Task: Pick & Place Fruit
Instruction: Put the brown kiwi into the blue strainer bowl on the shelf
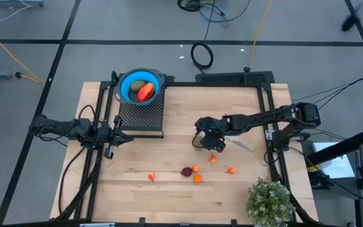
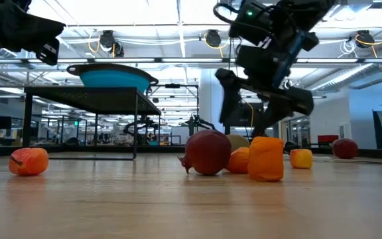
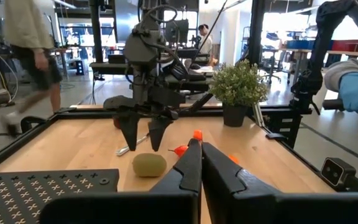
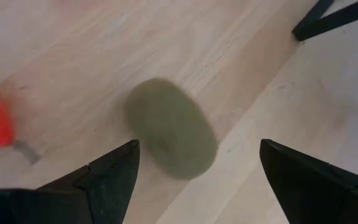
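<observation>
- right gripper (image 4: 194, 165) hovers over the brownish-green oval toy fruit (image 4: 171, 127), fingers spread wide and empty, one to each side of it.
- that oval fruit (image 3: 149, 165) lies on the pale wooden worktop (image 1: 169, 189) near its middle, apart from the dark red round fruit (image 1: 186, 171) and the small orange pieces (image 1: 197, 178) nearer the front edge.
- left gripper (image 3: 199, 163) waits at the worktop's left side beside the black perforated stand (image 1: 140, 115), fingers clenched on nothing.
- blue bowl (image 1: 128, 81) on that stand already holds a red-orange piece (image 1: 145, 92) and a green one.
- judgement: descend straight, keep the oval centred between the fingers, and close across its narrower width; its rounded sides could squirt out if pinched off-centre.
</observation>
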`<state>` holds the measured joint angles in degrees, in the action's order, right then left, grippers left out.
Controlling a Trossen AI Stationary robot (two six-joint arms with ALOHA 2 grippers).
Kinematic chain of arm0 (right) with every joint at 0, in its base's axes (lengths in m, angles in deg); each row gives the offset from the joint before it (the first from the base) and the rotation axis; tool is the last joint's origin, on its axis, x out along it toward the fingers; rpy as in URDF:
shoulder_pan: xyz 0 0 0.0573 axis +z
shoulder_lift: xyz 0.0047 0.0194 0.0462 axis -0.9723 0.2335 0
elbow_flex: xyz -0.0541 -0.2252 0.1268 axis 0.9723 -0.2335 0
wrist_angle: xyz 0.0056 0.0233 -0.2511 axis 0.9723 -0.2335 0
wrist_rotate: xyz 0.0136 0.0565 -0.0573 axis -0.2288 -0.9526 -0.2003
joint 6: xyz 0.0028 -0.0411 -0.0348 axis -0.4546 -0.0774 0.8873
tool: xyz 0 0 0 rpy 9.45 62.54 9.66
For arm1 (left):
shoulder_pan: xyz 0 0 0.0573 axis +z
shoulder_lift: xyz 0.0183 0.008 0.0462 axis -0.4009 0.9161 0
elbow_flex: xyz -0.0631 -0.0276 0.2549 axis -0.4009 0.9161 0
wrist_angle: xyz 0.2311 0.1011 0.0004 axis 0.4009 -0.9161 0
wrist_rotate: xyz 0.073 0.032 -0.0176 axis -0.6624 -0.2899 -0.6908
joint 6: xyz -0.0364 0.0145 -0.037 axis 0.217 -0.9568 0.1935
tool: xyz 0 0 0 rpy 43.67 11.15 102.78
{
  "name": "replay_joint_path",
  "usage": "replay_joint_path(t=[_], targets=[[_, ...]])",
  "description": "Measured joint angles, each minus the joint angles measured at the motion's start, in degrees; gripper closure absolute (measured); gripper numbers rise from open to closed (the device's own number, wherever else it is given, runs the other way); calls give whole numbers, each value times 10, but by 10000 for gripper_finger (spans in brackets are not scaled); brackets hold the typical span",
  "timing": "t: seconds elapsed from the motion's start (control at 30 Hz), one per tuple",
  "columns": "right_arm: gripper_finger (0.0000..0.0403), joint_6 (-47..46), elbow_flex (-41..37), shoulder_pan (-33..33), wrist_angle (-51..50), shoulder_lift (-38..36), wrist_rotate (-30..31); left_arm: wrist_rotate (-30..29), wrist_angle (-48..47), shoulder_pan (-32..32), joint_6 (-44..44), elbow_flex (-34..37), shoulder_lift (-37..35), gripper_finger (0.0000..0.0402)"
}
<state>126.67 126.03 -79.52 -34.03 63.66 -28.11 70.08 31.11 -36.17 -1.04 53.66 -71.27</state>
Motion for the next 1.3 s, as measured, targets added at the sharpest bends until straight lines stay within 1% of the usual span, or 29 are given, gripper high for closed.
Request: replay_joint_path(t=[0.1, 0.27, 0.4, 0.53, 0.77, 0.83, 0.93, 1.1, 1.3], targets=[[77, 23, 28, 0, -25, 34, 4, 0, 0, 0, 0, 0, 0, 384], [77, 28, 71, 0, -63, 80, 16, 0, -3, 0, 2, 0, 0, 381], [77, 28, 76, 1, -70, 95, 15, 0, -5, 0, 2, 0, 0, 389], [78, 26, 76, 1, -63, 98, 15, 0, -5, 0, 2, 0, 0, 400], [78, 10, 76, 2, -54, 98, 11, 0, -5, 0, 2, 0, 0, 382], [78, -5, 76, 3, -54, 98, -6, 0, -5, 0, 2, 0, 0, 382], [78, -30, 76, 7, -54, 98, -33, 0, -5, 0, 0, 0, 0, 388], [78, -62, 76, 13, -54, 98, -32, 0, -5, 0, 0, 0, 0, 400], [87, -88, 76, 13, -54, 98, -30, 0, -5, 0, 0, 0, 0, 382]])
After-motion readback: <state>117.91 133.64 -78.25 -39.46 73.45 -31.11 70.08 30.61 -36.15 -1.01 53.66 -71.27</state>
